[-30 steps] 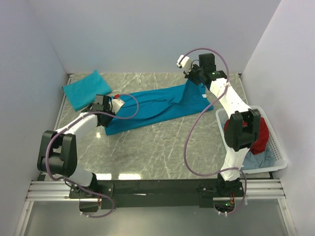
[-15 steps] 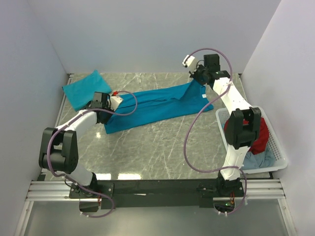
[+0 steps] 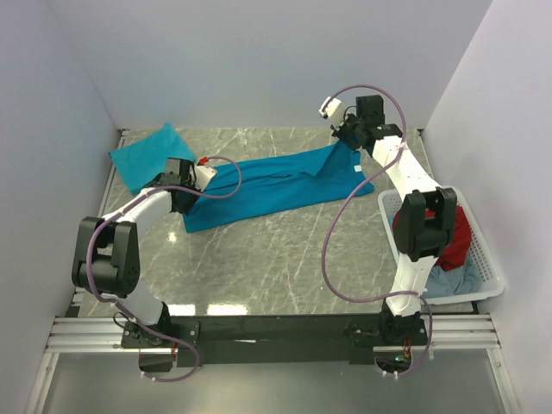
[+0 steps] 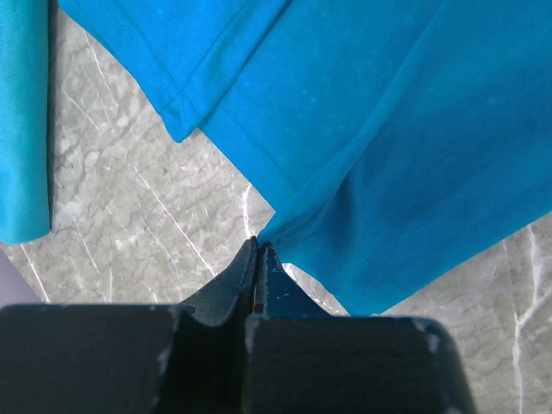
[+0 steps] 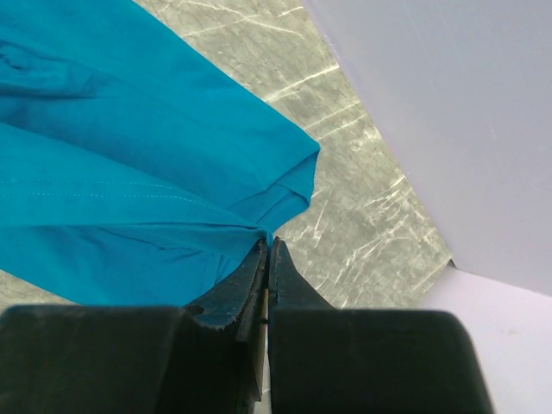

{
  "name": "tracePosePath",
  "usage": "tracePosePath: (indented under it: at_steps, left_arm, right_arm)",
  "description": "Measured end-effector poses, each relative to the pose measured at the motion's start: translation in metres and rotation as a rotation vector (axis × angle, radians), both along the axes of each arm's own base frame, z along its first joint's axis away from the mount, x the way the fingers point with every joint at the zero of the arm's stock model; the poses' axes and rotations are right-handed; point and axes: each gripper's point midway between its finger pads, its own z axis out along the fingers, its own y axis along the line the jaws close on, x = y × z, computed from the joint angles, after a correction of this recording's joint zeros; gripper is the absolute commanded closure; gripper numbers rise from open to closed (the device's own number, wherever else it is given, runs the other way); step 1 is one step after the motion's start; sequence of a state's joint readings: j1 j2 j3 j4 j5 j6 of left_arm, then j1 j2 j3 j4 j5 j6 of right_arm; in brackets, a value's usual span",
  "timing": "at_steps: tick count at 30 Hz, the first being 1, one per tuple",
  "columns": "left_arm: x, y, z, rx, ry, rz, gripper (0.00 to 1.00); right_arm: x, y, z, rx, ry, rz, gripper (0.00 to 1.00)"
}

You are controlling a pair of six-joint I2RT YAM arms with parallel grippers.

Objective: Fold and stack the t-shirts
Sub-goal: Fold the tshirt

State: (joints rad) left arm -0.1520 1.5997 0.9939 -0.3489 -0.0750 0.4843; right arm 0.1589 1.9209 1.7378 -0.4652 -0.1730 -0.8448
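The t-shirts (image 3: pixel 267 185) are teal-blue; the table (image 3: pixel 259 259) is grey, seemingly marble-veined; the basket (image 3: pixel 470 297) white.

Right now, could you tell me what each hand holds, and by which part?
Both hold one teal t-shirt: the left hand pinches the edge at its left end, the right hand the edge at its right end.

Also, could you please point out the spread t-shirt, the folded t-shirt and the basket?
spread t-shirt (image 3: pixel 267 185), top view, the middle of its body.
folded t-shirt (image 3: pixel 147 157), top view, the centre of the folded cloth.
basket (image 3: pixel 488 256), top view, its right rim.
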Motion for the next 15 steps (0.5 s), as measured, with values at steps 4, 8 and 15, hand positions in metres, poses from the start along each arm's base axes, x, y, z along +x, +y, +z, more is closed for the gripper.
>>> tracePosePath:
  at_steps: [4, 8, 15]
  left_arm:
    - [0.004, -0.001, 0.000, 0.000, -0.002, 0.000, 1.00]
    - [0.008, -0.001, 0.000, 0.000, -0.003, 0.000, 1.00]
    - [0.013, -0.001, 0.001, 0.003, -0.014, 0.003, 0.99]
  right_arm:
    - [0.000, 0.000, 0.000, 0.002, 0.002, -0.002, 1.00]
    - [0.005, 0.001, 0.000, 0.007, 0.002, -0.007, 1.00]
    - [0.017, 0.003, -0.017, 0.007, 0.027, -0.014, 1.00]
